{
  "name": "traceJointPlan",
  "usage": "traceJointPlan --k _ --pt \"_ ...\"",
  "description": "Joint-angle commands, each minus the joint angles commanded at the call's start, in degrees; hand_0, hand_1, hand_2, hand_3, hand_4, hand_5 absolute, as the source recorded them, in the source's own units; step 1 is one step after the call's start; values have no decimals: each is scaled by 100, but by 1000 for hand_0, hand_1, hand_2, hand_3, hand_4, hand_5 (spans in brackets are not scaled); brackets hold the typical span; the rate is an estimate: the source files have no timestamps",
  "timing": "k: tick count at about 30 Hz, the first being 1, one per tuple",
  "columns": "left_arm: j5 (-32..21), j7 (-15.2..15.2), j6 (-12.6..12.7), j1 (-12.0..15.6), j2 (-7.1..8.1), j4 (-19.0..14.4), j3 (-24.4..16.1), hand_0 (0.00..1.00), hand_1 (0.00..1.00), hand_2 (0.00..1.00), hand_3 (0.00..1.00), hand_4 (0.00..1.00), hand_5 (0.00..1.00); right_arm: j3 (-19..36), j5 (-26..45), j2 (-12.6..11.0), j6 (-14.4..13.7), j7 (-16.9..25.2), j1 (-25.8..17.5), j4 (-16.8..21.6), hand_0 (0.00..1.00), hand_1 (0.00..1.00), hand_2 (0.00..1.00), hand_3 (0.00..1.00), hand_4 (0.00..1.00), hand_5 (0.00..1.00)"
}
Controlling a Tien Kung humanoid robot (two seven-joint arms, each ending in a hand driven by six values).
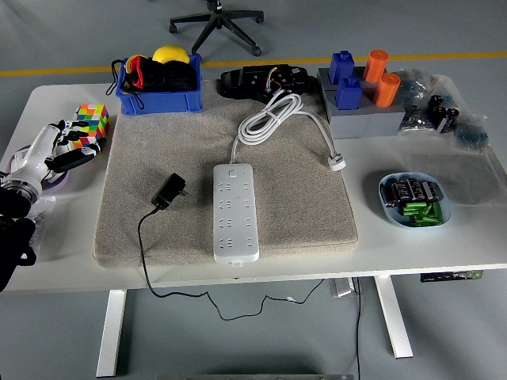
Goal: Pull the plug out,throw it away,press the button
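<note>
1. The left robot hand (57,146) sat at the worktop's (412,245) far left edge, fingers loosely apart, gripping nothing. It was just beside a rubik's cube (90,121).
2. The right robot hand was out of the view.
3. The black plug (169,192) lay loose on the grey mat (301,214), right of and slightly nearer than the left robot hand. It was apart from it, with bare mat between.
4. The plug sat just left of the white power strip (235,210), not touching it and not in any socket. Its black cable (145,253) ran off the mat's near edge and down under the worktop.
5. The plug body's long axis ran diagonally, prongs toward the upper right.
6. The strip's long axis ran near to far. Its button (231,172) appeared to be at the far end, though too small to be sure.
7. Judgement: pulling out looked done, and the plug looked already dropped. The press was likely what remained.
8. Judgement: the left robot hand was the only one available, so the reach would go rightward across the mat, past the plug to the strip's far end.
9. The strip's own white cord (273,117) was coiled at the mat's far side, clear of that path.
</note>
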Motion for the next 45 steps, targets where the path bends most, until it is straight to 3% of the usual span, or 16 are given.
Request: traceJointPlan --k 21,45 --pt "28 60 -38 -20 -12 -205 57 783 761 712 766 780 475 51 -9 -14 5 -15 30 6 750 666 655 620 674 510" --pt "13 53 -50 -2 31 -223 64 779 758 710 758 776 459 -29 9 -51 -3 -27 47 0 750 666 655 621 673 511"
